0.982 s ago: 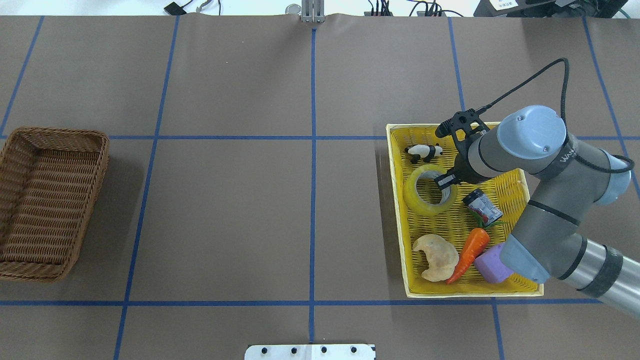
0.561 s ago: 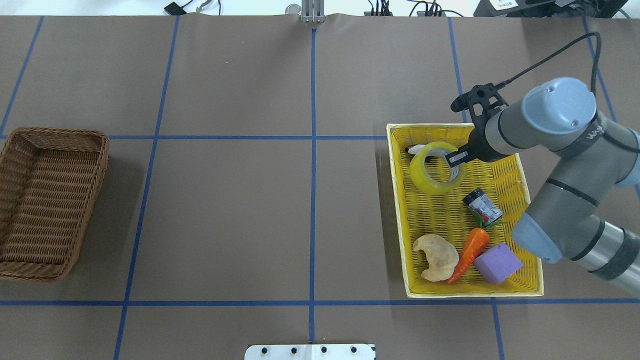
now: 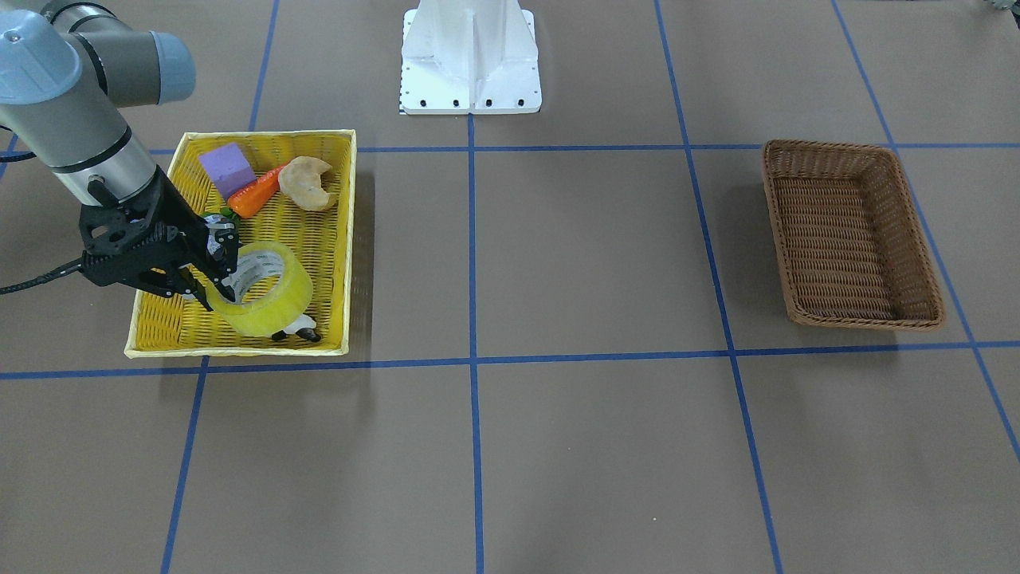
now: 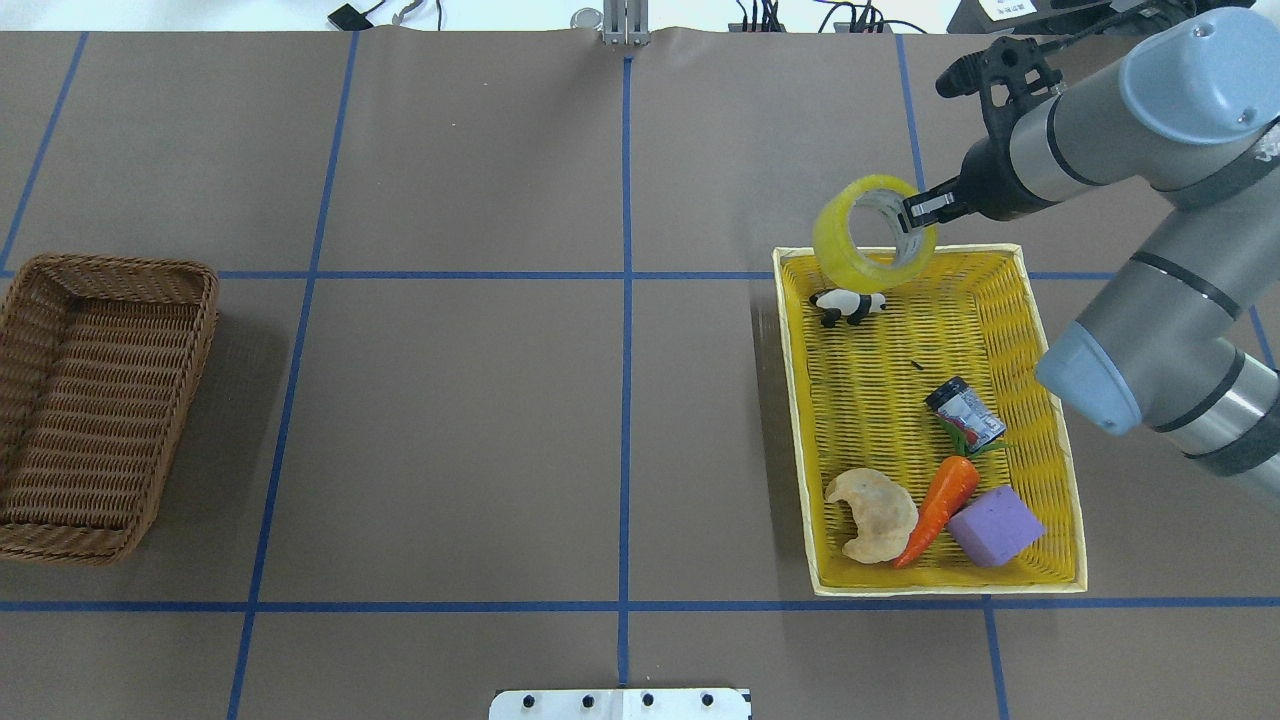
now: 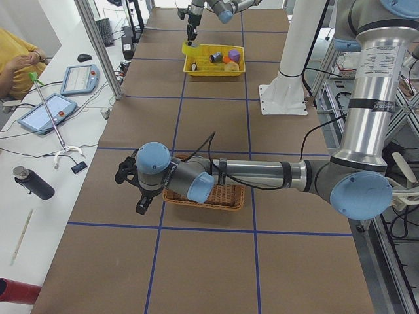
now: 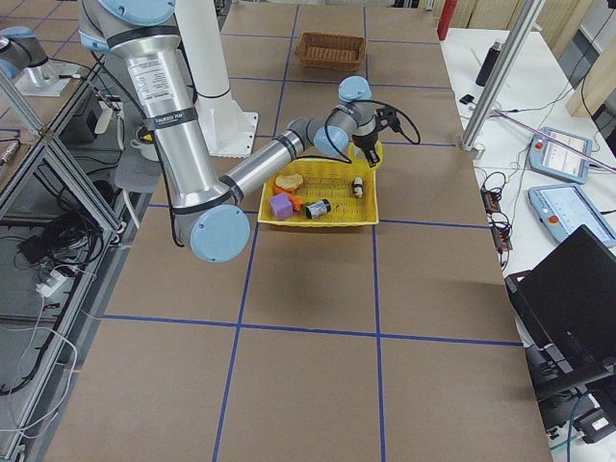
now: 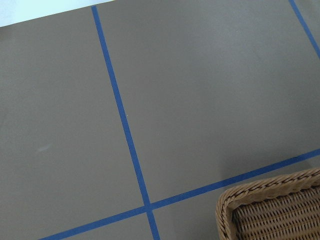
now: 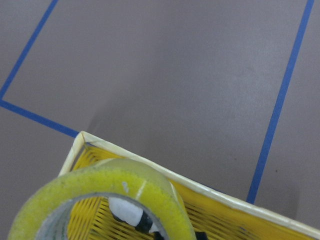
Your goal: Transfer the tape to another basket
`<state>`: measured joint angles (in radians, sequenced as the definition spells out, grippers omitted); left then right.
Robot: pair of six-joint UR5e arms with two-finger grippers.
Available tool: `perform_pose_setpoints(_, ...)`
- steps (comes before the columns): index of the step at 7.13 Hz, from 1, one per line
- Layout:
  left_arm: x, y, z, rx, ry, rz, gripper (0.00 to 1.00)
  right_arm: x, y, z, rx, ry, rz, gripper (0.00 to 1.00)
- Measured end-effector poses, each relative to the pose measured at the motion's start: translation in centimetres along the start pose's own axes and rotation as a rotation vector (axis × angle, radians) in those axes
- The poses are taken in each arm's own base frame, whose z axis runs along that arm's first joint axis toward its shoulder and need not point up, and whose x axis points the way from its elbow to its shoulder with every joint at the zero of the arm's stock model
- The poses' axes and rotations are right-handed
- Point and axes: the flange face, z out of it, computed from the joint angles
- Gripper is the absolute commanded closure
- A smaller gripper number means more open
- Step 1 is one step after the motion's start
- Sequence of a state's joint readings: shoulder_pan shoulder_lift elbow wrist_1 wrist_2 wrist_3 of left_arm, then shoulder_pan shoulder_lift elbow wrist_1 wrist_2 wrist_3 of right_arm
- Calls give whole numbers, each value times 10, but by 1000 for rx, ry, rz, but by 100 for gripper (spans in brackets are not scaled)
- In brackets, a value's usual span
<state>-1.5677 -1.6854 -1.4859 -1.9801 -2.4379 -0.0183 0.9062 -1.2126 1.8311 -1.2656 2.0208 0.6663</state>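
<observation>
The yellow-green tape hangs in my right gripper, lifted above the far edge of the yellow tray. One finger is inside the white core and one outside, shut on the roll's wall. The tape also shows in the front view and fills the bottom of the right wrist view. The empty dark brown wicker basket stands at the table's far left. My left gripper shows only in the left side view, beside that basket; I cannot tell if it is open or shut.
In the yellow tray lie a toy panda, a small grey can, a carrot, a purple block and a bread-like piece. The left wrist view shows a basket corner and blue tape lines.
My right gripper has risen and moved toward the table's far side with the tape, lifting it off the tray floor. The panda that the roll covered shows again.
</observation>
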Motion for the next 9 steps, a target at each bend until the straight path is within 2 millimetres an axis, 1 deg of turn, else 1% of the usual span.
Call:
perform_pose_setpoints(1, 7, -5, -6, 22, 1, 24, 1, -17, -14, -5, 22, -20, 31, 100)
perform_pose_setpoints(2, 16, -12, -11, 53, 4, 50, 1, -40, -25, -9, 42, -42, 65, 100)
perform_pose_setpoints(3, 31, -24, -11, 86, 13, 83, 1, -70, -32, -8, 66, -60, 93, 100)
perform_pose_setpoints(4, 53, -37, -7, 120, 33, 129, 1, -106, -35, -5, 101, -68, 119, 100)
perform_pose_setpoints(5, 76, -48, 1, 146, 61, 155, 1, -142, -36, 3, 145, -64, 144, 100)
perform_pose_setpoints(6, 101, -59, 10, 163, 94, 156, 1, -180, -43, 16, 192, -50, 178, 100)
perform_pose_setpoints(7, 130, -71, 21, 169, 132, 154, 1, -216, -56, 34, 234, -26, 207, 100)
perform_pose_setpoints(8, 164, -84, 35, 158, 183, 167, 1, -249, -71, 50, 269, 0, 226, 100)
perform_pose_setpoints(9, 201, -97, 46, 135, 249, 186, 1, -281, -81, 62, 299, 18, 246, 100)
